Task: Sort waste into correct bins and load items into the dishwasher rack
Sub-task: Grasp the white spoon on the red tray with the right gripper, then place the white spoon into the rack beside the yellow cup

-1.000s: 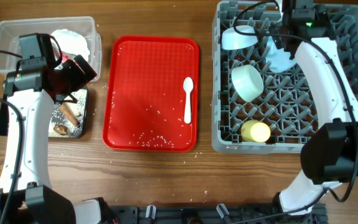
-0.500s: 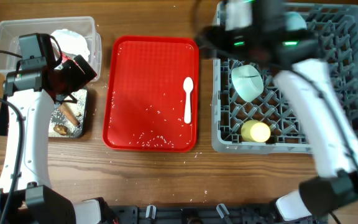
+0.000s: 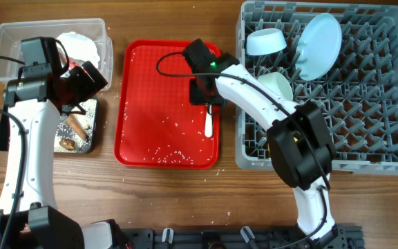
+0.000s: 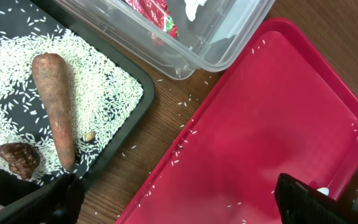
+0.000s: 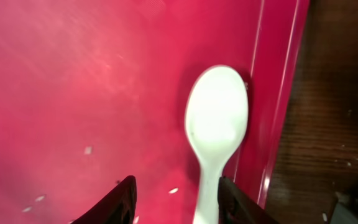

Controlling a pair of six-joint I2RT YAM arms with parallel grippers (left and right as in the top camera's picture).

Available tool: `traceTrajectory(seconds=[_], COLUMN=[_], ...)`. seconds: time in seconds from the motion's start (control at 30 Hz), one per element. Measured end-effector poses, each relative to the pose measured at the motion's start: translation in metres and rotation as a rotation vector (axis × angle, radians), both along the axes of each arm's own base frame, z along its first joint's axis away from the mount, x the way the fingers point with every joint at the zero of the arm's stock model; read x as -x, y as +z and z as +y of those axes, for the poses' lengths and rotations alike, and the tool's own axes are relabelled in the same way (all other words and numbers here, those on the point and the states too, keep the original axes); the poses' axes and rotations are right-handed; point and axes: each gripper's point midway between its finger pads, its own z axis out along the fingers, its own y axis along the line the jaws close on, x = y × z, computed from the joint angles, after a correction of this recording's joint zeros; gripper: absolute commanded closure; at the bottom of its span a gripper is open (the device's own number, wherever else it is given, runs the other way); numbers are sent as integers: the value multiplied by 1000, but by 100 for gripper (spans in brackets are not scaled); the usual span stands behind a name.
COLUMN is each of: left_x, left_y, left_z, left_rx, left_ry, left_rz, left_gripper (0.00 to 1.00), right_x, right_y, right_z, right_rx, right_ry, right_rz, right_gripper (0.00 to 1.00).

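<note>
The white spoon [image 3: 209, 122] [image 5: 217, 118] lies on the red tray [image 3: 157, 83] near its right rim. My right gripper [image 3: 206, 93] [image 5: 176, 202] hangs low over it, half open. The handle runs between the fingers, close to the right one, with a gap to the left one. My left gripper [image 3: 81, 79] [image 4: 185, 205] stands wide open and holds nothing, above the gap between the black tray [image 3: 92, 111] [image 4: 129, 106] and the red tray. The black tray holds rice, a brown stick [image 4: 55, 106] and a dark scrap [image 4: 17, 158]. The clear tub [image 3: 5, 41] [image 4: 229, 37] holds white paper [image 3: 81, 45] and a red wrapper [image 4: 151, 9].
The grey rack [image 3: 392, 104] at the right holds the blue plate [image 3: 321, 36] standing on edge and two pale bowls [image 3: 267, 41] [image 3: 279, 84]. My right arm crosses the rack's left side. Loose rice grains [image 3: 168, 153] lie scattered on the red tray.
My right arm has swung from the back of the rack over to the red tray and come down over the spoon, its jaws narrowing. The left arm has not moved.
</note>
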Motion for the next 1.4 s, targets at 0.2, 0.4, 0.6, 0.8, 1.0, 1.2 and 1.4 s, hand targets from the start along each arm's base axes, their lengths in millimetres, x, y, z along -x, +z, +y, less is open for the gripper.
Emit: traceTrajectory(seconds=[0.2,0.4,0.6,0.8,1.0,1.2,1.4], left_x=[0,0,0,0,1,0,0], left_y=[0,0,0,0,0,0,0], left_z=[0,0,0,0,0,0,0], left_rx=[0,0,0,0,0,0,0], left_ry=[0,0,0,0,0,0,0], left_rz=[0,0,0,0,3,2,0], left_gripper=[0,0,0,0,0,0,0], right_x=[8,5,7,22,60,89,85], right_y=[-30,-30,-30,34,218,178,105], right_z=[-12,-11,-9,-12,-149,-264,-267], right_rx=[45,35,26,-9,69,212,146], right_ry=[5,6,13,95,-318,-1031,-1240], right_rz=[-2,-15,-9,-32,-309,-231,-234], right_gripper=[68,96,96,96,96,96,63])
